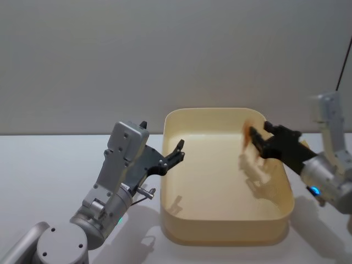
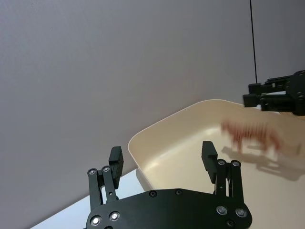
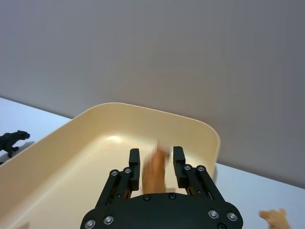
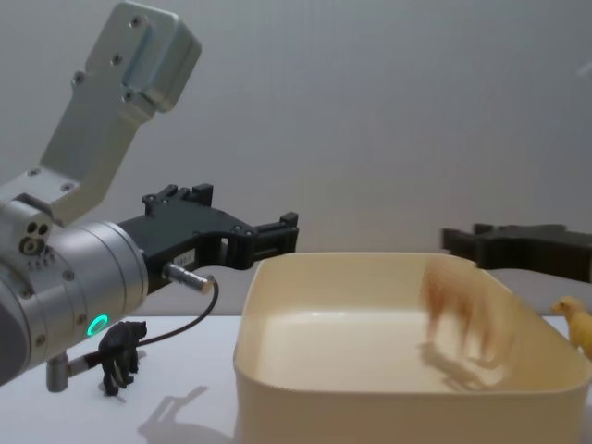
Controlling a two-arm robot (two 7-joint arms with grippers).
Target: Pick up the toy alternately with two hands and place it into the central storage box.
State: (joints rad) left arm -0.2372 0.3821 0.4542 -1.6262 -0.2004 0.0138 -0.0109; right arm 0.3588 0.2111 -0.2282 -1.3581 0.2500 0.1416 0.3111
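– Closest to us is the left arm point(image 4: 74, 268), its grey wrist with the green ring bulking low on the left of the chest view. Its left hand point(image 4: 282, 233) hangs just outside the left rim of the storage box point(image 1: 220, 234), fingers spread wide, nothing between them.

– And the right hand point(image 3: 156, 157)?

– Over the far right part of the box, above the rim. Its fingers stand apart too. The toy point(image 4: 458, 310), an orange-brown animal, shows as a smear inside the box walls, below that hand and touching neither finger. The left wrist view shows clear air between hand and toy. I'd judge it mid-drop; whether it is down on the box floor I can't tell.

– So the step is the release. How to do it well?

– Hold the fingers wide until the toy lies quiet, then lift straight up. A sideways sweep could clip the rim or catch a leg of the toy. It's well inside the walls, so it should not bounce out.

– Left side?

– Best kept outside the box mouth meanwhile. Its turn comes next, I'd say: a black animal figure point(image 4: 120, 353) stands on the counter point(image 1: 55, 165) to the left of the box, near that arm. A yellow figure point(image 4: 578, 324) waits off the right end.
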